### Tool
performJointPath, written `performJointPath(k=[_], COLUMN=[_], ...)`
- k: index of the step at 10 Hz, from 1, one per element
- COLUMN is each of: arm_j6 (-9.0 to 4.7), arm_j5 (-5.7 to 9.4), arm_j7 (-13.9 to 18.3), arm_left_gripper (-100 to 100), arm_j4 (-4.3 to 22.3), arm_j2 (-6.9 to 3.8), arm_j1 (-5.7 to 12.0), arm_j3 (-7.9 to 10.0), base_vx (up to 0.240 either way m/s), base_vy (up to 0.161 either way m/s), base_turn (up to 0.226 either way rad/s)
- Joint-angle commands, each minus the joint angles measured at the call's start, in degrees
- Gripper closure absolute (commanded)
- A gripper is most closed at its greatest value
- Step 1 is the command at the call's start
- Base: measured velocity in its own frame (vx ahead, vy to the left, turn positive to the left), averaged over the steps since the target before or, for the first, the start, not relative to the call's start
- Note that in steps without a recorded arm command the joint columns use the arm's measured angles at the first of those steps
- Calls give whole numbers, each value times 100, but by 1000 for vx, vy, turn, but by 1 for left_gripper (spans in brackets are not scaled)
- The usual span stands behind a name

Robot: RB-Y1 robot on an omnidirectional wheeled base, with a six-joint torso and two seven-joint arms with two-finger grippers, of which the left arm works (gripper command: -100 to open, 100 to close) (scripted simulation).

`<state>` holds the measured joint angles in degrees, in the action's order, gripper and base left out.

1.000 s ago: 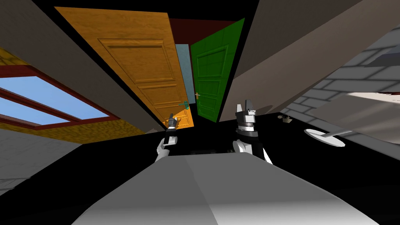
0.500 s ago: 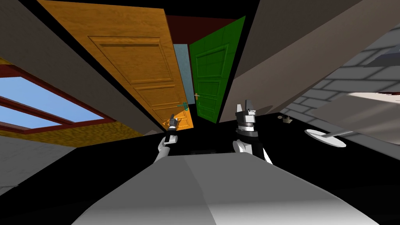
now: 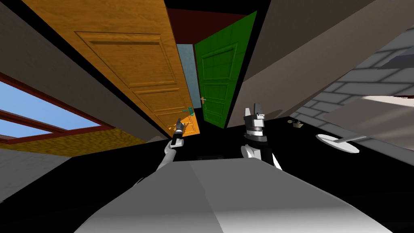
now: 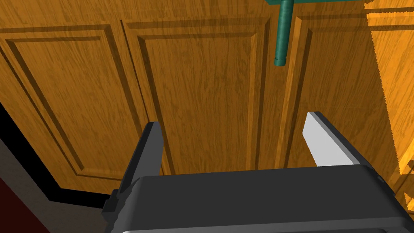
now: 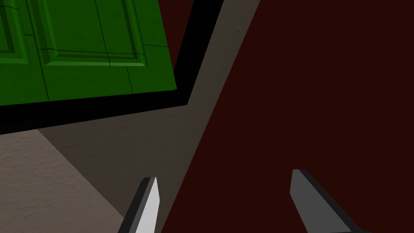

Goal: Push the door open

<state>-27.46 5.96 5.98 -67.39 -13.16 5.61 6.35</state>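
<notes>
Orange-brown wooden door (image 3: 133, 68) with recessed panels, standing upright.
It is stretching from the head view's upper left down toward the centre, and a dark green lever handle (image 3: 188, 109) is sticking out near its lower right edge.

The dark green lever handle (image 4: 281, 36) on the orange wooden panelled door (image 4: 202, 101) is cut off by the picture's edge. We cannot name the small grey-brown thing (image 3: 296, 123) on the black area (image 3: 315, 170).

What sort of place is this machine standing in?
Likely a hallway inside a house: a panelled orange wooden door stands close ahead, a green door beyond it, and a red-framed window showing blue sky.
</notes>
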Motion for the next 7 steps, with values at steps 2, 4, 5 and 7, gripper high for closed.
performJointPath(k=[2,4,5,7], arm_j6=[10,42,57,87], arm_j5=[25,49,62,86], arm_j7=[25,43,51,68], arm_left_gripper=[-100,-100,-100,-100], arm_j4=[316,612,756,1042], arm_j2=[-59,-108,-132,-180], arm_j1=[173,341,423,586], arm_j3=[17,36,45,63], base_vx=[81,64,95,94], base_vy=[-1,-2,-6,6], base_turn=[-15,-15,-27,-18])
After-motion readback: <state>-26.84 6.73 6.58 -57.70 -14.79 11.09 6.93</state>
